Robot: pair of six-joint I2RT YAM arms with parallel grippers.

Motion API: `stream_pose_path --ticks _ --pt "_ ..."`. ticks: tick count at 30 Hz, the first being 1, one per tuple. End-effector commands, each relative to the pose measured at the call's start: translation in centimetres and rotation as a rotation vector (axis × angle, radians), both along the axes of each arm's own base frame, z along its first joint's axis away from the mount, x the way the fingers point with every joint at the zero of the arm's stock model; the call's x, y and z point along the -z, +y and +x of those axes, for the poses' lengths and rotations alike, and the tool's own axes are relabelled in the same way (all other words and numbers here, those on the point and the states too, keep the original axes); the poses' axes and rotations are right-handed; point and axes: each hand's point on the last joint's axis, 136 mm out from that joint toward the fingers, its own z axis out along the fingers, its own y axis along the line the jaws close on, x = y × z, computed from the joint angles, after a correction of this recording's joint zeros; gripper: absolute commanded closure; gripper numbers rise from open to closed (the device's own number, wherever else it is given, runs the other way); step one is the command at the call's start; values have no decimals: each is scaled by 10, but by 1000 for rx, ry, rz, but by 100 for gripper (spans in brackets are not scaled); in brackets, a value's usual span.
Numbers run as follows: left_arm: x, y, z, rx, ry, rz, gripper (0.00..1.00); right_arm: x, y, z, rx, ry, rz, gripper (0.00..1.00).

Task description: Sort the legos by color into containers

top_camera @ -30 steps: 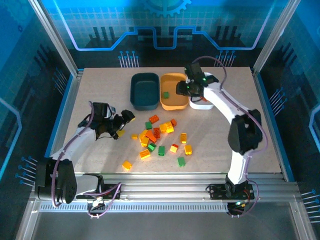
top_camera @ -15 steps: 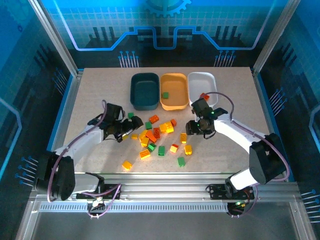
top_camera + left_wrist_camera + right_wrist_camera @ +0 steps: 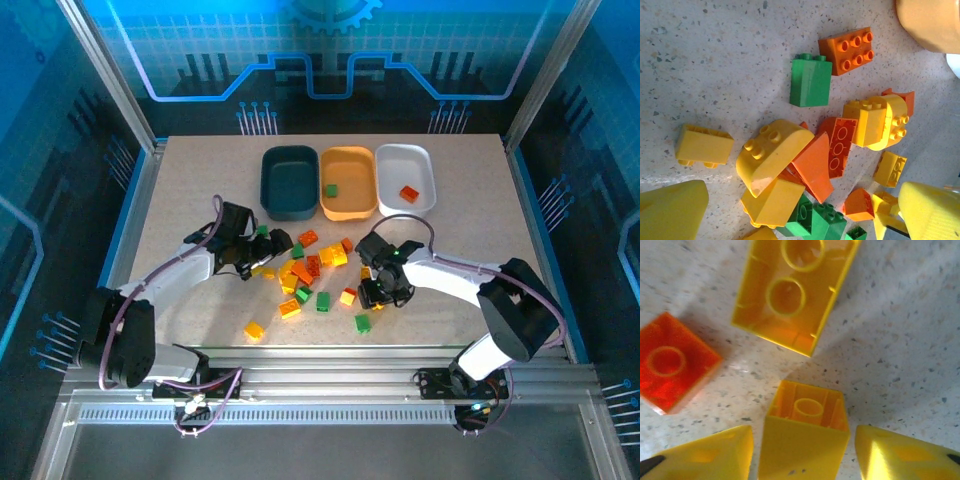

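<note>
At lego pile (image 3: 310, 265): L jaws wide; R jaws apart, flanking yellow brick (image 3: 805, 432).

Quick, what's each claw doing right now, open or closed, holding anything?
Left claw: open over the brick pile, holding nothing.
Right claw: open, straddling a yellow brick, not yet gripping.

Speckled tan table (image 3: 180, 185). Holds three trays side by side at the back: teal tray (image 3: 290, 185), orange tray (image 3: 356, 172), white tray (image 3: 398, 164). Holds a loose heap of little yellow, green and red bricks (image 3: 303, 272) in the middle, some apart near the front.
</note>
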Motion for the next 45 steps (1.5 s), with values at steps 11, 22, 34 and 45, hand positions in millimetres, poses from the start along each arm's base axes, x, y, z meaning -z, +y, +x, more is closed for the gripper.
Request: stream_pose_path --ticks 11,22,34,45 --pt "-44 3 7 7 -139 -68 1 -78 12 58 66 -278 105 73" --pt "-29 54 11 -227 -88 -285 1 -124 156 216 -9 -367 381 76" --pt "-40 50 2 -151 -90 -274 1 -97 187 275 -8 -342 367 51" --pt "-28 40 -1 -138 -70 -245 2 -160 134 217 -29 -432 349 50"
